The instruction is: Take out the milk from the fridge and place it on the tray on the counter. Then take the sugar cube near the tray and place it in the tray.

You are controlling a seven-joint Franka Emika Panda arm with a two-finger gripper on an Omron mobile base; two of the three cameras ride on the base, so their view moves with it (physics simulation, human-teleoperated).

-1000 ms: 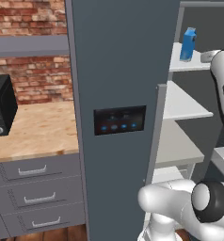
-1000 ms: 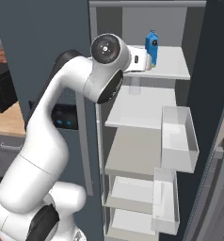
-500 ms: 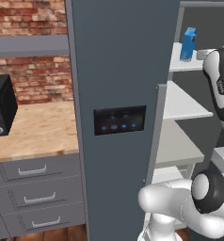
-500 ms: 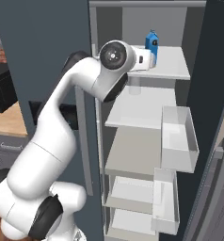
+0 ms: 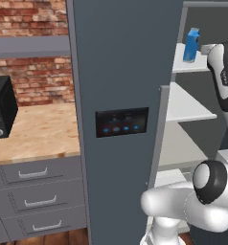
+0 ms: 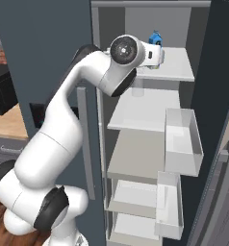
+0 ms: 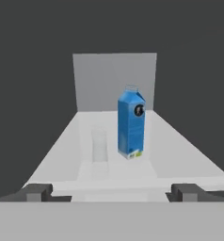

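The milk (image 7: 131, 124), a light-blue gabled carton, stands upright on the top white shelf of the open fridge (image 5: 120, 72). My gripper (image 7: 113, 192) is open at the shelf's front edge. Its fingertips (image 7: 36, 192) stand wide apart and the carton is still some way ahead, slightly right of centre. From the left base view the milk (image 5: 191, 45) shows beside my forearm. In the right base view my gripper (image 6: 159, 50) is level with the top shelf and covers most of the milk (image 6: 156, 37). The wooden counter (image 5: 34, 136) lies left of the fridge. The tray and sugar cube are out of view.
A faint clear glass-like thing (image 7: 99, 146) stands on the shelf below the carton's. White door bins (image 6: 183, 139) hang at the right, over lower shelves (image 6: 135, 113). A black toaster (image 5: 1, 112) sits on the counter, above grey drawers (image 5: 34, 191).
My arm has stretched up and forward, bringing the open hand closer to the top shelf and the milk. The carton has not moved.
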